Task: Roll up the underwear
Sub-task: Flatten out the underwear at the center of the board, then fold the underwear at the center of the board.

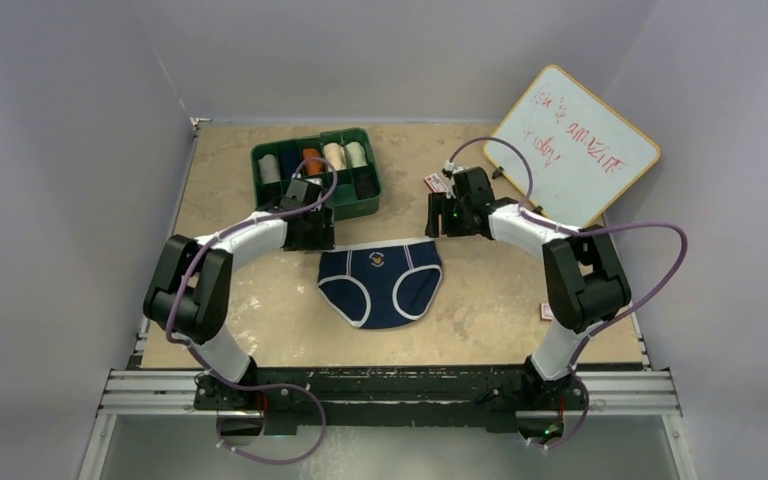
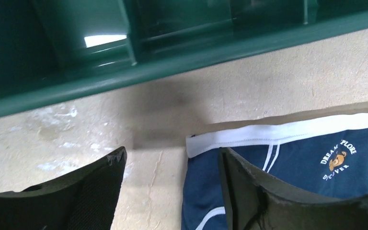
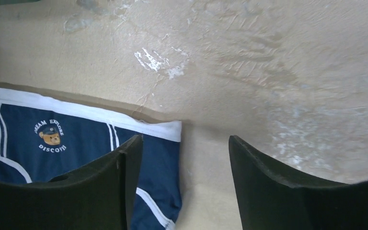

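Note:
The navy blue underwear (image 1: 380, 285) lies flat in the middle of the table, white waistband toward the far side and a small round badge below it. My left gripper (image 1: 322, 243) hovers at its left waistband corner. In the left wrist view that gripper (image 2: 171, 158) is open, with the underwear (image 2: 311, 148) corner just inside the right finger. My right gripper (image 1: 438, 232) is at the right waistband corner. In the right wrist view it (image 3: 184, 143) is open and straddles the end of the underwear (image 3: 76, 129). Neither gripper holds anything.
A green divided bin (image 1: 370, 200) with several rolled cloths stands behind the left gripper, its wall (image 2: 172, 62) close in the left wrist view. A whiteboard (image 1: 572, 145) leans at the back right. Small red-and-white cards lie behind the right gripper (image 1: 435, 183) and near the right edge (image 1: 547, 312).

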You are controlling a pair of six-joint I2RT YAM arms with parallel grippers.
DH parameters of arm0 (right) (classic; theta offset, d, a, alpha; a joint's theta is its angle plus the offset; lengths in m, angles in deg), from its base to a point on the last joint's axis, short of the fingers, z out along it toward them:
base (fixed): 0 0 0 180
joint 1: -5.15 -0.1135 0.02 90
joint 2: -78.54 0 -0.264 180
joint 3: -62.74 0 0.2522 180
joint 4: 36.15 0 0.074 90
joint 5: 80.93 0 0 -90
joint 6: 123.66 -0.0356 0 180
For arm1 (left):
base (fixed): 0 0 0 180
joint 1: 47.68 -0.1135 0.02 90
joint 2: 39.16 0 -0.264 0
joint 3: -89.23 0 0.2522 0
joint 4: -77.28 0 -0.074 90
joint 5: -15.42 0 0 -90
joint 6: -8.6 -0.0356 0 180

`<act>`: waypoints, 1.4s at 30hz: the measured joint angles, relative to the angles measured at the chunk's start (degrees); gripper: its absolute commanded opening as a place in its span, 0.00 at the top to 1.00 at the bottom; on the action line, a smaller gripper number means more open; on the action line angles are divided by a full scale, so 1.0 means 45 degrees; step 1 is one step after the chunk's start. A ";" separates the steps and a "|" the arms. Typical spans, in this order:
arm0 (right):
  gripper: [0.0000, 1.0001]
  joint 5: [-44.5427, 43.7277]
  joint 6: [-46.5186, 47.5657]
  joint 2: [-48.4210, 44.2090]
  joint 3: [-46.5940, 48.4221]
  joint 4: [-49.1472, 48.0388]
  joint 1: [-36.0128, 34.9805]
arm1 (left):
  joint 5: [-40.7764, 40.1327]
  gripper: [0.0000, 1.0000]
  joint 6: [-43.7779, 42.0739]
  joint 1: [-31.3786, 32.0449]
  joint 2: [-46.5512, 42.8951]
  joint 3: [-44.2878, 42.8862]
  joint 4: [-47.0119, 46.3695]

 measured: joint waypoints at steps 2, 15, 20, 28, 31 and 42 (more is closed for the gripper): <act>0.30 -0.0175 0.0253 -0.0209 0.0277 0.0505 0.0039 | -0.0219 0.31 0.0058 0.0000 -0.0364 0.0078 0.0214; 0.34 0.3876 -0.0597 -0.2229 -0.1132 0.0539 -0.0369 | 0.1122 0.35 0.2764 -0.0010 -0.6076 0.5372 -0.0277; 0.36 0.3706 -0.1049 -0.1540 -0.0282 0.0840 -0.2108 | 0.1685 0.41 0.3711 -0.0010 -0.6305 0.5984 -0.0680; 0.37 0.1603 -0.1889 -0.0889 0.1166 0.0908 -0.3905 | 0.1943 0.51 0.4823 -0.0015 -0.6640 0.7014 -0.2302; 0.39 0.0923 -0.2059 -0.0505 0.1812 0.1195 -0.4104 | 0.2021 0.56 0.5139 -0.0015 -0.6523 0.7169 -0.2783; 0.43 -0.0282 -0.2341 0.0544 0.3415 0.2458 -0.5003 | 0.1831 0.72 0.6003 -0.0087 -0.6368 0.7694 -0.3920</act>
